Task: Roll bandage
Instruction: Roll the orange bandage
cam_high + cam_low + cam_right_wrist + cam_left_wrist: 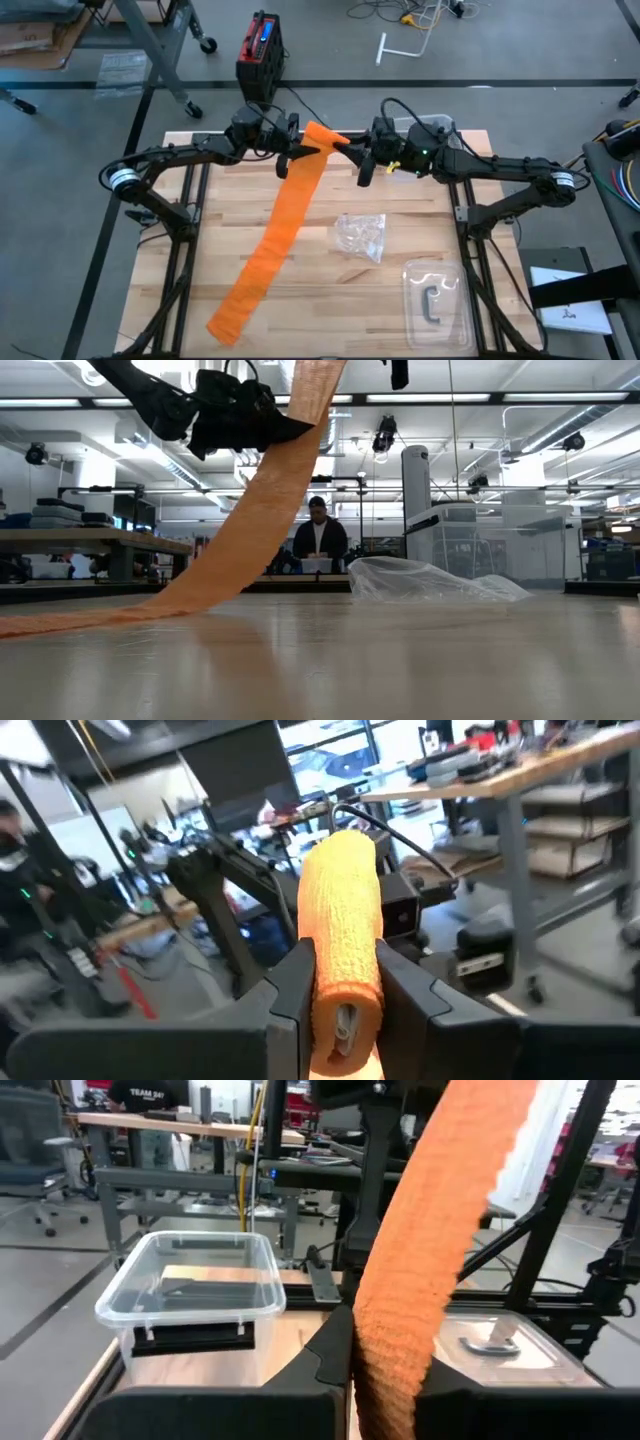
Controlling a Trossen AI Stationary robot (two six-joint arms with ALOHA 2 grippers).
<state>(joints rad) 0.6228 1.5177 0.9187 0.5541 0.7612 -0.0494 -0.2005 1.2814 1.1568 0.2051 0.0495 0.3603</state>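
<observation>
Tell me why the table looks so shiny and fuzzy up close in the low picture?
Low view: the table lies right at the lens, so its near part is out of focus, and the ceiling lights glare off it. Farther off, the bandage and the wrapper look sharper. High view: the same table shows plain wood, evenly lit.

Bright orange bandage [285, 225], finely ribbed weave. Pale blond wood table [400, 200], striped in planks. Clear crumpled wrapper [362, 236], glinting whitish. Clear plastic lid [437, 300] with a dark grey C-shaped piece [432, 305] on it. Black left gripper [290, 155] and right gripper [352, 153]. Red and black box [260, 45] on grey floor.
</observation>
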